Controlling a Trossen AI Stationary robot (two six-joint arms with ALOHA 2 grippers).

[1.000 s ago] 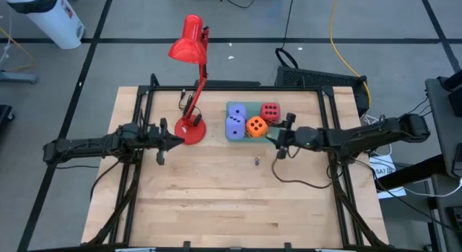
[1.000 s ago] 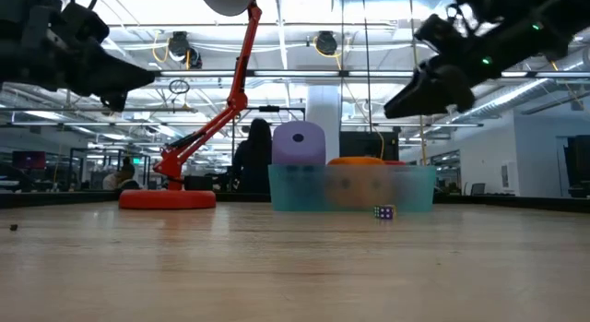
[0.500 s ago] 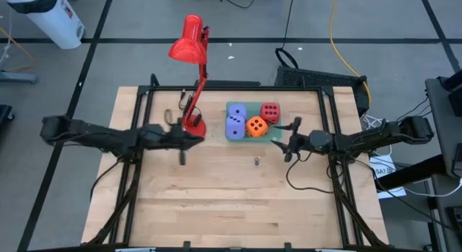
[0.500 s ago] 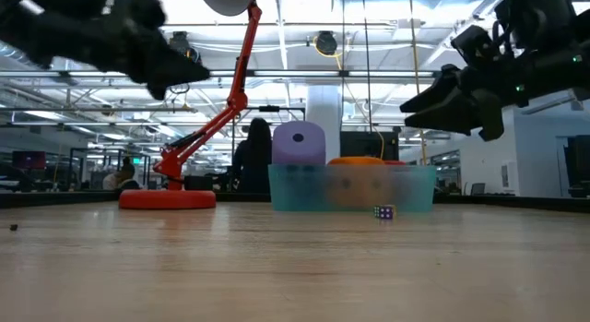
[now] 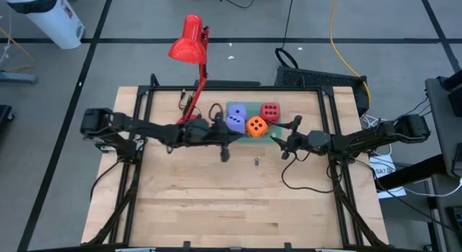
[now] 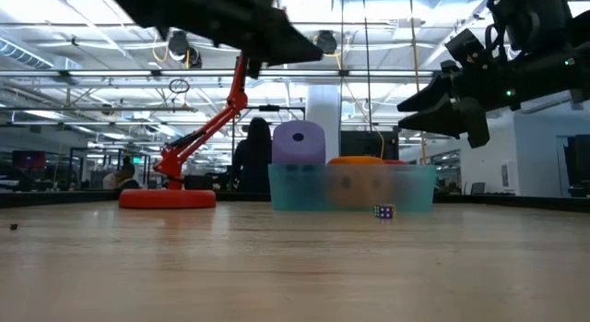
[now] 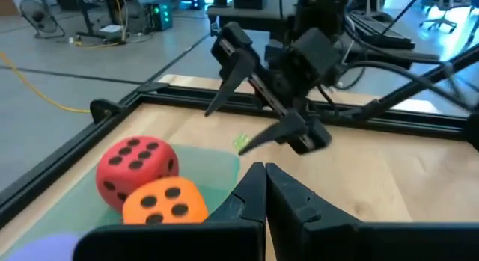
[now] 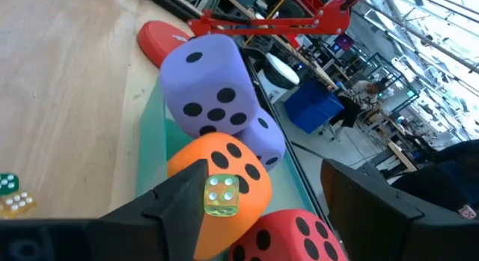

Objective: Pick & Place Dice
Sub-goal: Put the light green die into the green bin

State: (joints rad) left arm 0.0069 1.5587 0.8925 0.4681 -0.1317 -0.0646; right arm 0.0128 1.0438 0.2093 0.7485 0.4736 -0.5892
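Four big soft dice sit in a teal tray (image 5: 232, 137): two lavender (image 5: 235, 123), (image 8: 206, 78), one orange (image 5: 256, 126), one red (image 5: 270, 111). My left gripper (image 5: 228, 138), (image 7: 264, 171) hangs shut and empty high over the tray's near left corner, pointing toward the table's right. My right gripper (image 5: 283, 144), (image 6: 412, 106) stands open just right of the tray, pointing at the dice. A small yellow-green die (image 8: 222, 195) shows at the tip of one of its fingers. Other small dice (image 5: 256, 162), (image 6: 383, 211) lie on the table. My right gripper has the small yellow-green die (image 8: 222, 195) against the inner tip of one finger (image 8: 179, 205). The other finger (image 8: 370, 205) stands well away from it. Whether that finger touches the die, I cannot tell.
A red desk lamp stands left of the tray, its base (image 6: 167, 198) on the table and its arm (image 5: 198, 86) leaning toward the far edge. My left arm crosses over the base. A black frame (image 5: 238, 87) rims the table. Bare wood lies toward the near edge.
My left gripper has swept fast from the table's left toward its right, rising a little, past the lamp base to the tray. My right gripper has rolled about its own line and dipped slightly beside the tray. The dice have kept still.
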